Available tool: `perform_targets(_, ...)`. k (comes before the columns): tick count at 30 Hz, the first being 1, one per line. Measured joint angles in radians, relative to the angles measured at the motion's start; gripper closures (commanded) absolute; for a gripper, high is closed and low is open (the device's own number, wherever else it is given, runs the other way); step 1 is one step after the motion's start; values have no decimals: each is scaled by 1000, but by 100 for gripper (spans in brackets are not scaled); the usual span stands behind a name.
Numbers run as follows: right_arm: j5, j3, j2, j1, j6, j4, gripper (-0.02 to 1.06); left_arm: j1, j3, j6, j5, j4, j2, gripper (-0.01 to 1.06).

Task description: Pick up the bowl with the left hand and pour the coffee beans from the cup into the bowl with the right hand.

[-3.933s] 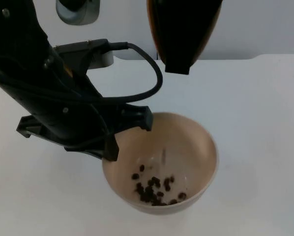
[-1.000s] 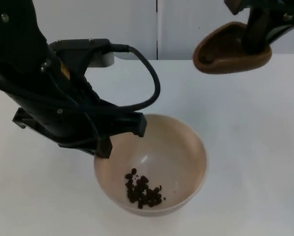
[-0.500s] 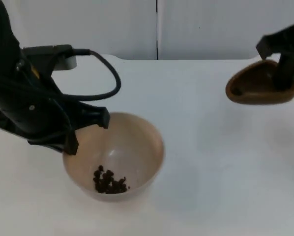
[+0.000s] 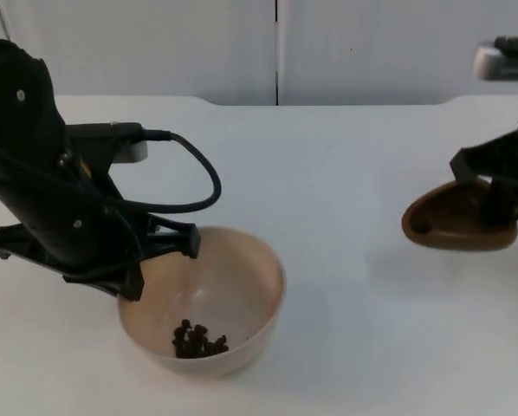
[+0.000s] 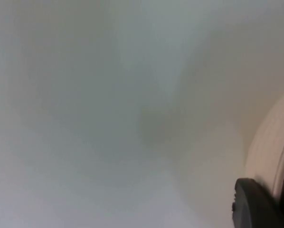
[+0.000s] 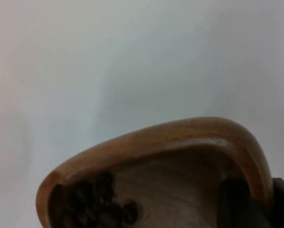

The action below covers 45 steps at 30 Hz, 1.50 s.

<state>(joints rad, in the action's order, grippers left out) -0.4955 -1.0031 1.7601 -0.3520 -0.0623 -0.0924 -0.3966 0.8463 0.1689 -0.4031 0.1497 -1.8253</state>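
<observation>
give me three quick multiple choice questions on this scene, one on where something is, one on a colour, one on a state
1. Where are most of the coffee beans?
A. in the bowl
B. scattered on the table
C. on the partition

2. What colour is the cup?
A. blue
B. brown
C. green

3. What is the left gripper doing?
A. hanging open far above the table
B. holding the cup
C. gripping the bowl's rim

Key:
1 A: a dark pile of beans lies at the bottom of the bowl; a few also show inside the cup in the right wrist view.
2 B: the cup, held by the right gripper, is brown wood.
3 C: the left gripper is clamped on the bowl's rim, with a fingertip beside the bowl wall in the left wrist view.
</observation>
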Motion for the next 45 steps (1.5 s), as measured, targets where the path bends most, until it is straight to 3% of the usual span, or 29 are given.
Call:
perform_targets(13, 92, 3, 199, 0, -3, -39, 104, 0, 0, 0, 21, 0, -2, 105)
perform_targets(26, 126, 3, 249, 0, -5, -50, 103, 0, 0, 0, 50, 0, -4, 105)
perform_targets(29, 126, 3, 251, 0, -5, -50, 96, 0, 0, 0, 54, 0, -4, 105)
perform_targets(33, 127, 3, 252, 0, -8, -54, 78, 0, 0, 0, 56, 0, -5, 104)
perform_targets(36, 127, 3, 253, 0, -8, -54, 56, 0, 0, 0, 58, 0, -7, 89)
perform_targets(37, 127, 3, 253, 0, -8, -55, 56, 0, 0, 0, 58, 0, -7, 89)
perform_targets(40, 131, 1, 253, 0, -8, -57, 36, 0, 0, 0, 58, 0, -10, 64)
perform_targets(42, 132, 1, 253, 0, -8, -57, 32, 0, 0, 0, 58, 0, -10, 47)
perform_targets(43, 132, 1, 253, 0, -8, -57, 32, 0, 0, 0, 58, 0, -10, 47)
perform_targets(45, 134, 1, 248, 0, -8, -57, 32, 0, 0, 0, 58, 0, -10, 34)
